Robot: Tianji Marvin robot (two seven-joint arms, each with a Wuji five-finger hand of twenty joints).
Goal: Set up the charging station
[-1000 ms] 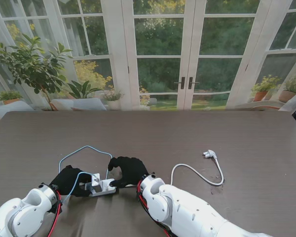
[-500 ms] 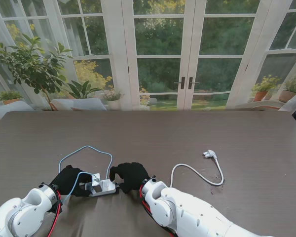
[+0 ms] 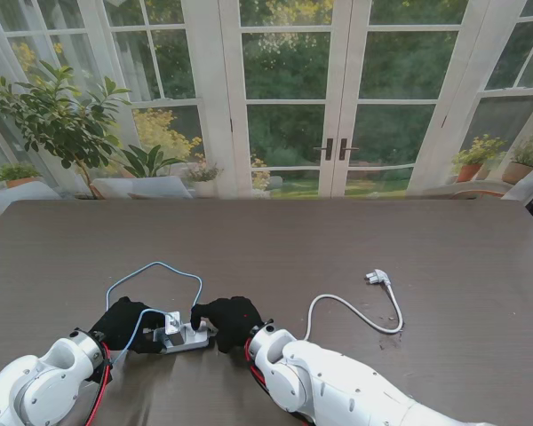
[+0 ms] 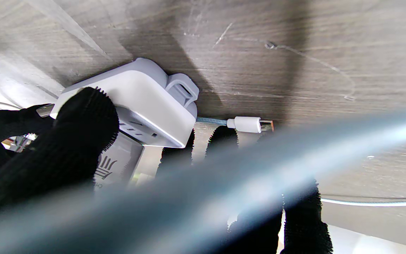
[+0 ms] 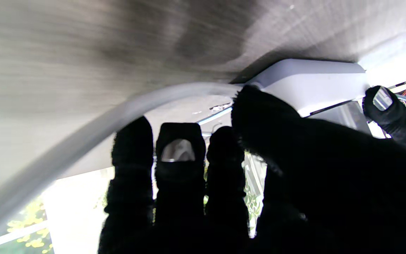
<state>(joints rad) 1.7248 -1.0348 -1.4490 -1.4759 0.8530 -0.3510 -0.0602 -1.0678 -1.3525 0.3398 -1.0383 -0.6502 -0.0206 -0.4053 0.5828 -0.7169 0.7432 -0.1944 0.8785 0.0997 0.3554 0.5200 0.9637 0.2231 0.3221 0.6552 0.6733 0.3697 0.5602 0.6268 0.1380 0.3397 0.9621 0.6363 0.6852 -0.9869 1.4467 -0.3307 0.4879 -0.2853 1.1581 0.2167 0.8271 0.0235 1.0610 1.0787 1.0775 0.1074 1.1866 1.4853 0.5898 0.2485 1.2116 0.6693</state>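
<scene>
A dark wood table (image 3: 338, 240) fills the stand view. Near the edge closest to me, at about 7 o'clock from the middle of the table, sits a small white power strip (image 3: 183, 336). It lies flat on the table.

The left hand (image 3: 124, 325) wears a black glove. It is at the strip's 9 o'clock side and touches it. In the left wrist view one black finger (image 4: 79, 130) presses on the end of the white power strip (image 4: 143, 102). The other fingers curl near a white and grey block plugged into the strip. The left hand grips the strip.

The right hand (image 3: 226, 320) also wears a black glove. It is at the strip's 3 o'clock side. In the right wrist view the thumb (image 5: 382, 106) and a finger (image 5: 259, 113) touch the edge of the strip (image 5: 312, 81). Three other fingers stick out straight and touch nothing. I cannot tell if this hand grips the strip or only pushes on it.

A thin blue cable (image 3: 155, 271) loops away from the strip toward 12 o'clock and comes back. Its small white plug end (image 4: 247, 124) lies on the table just beside the strip.

A white cord (image 3: 355, 312) runs from the strip's 3 o'clock end. It ends in a white wall plug (image 3: 377, 278), lying well apart from the hands at about 2 o'clock from the strip.
</scene>
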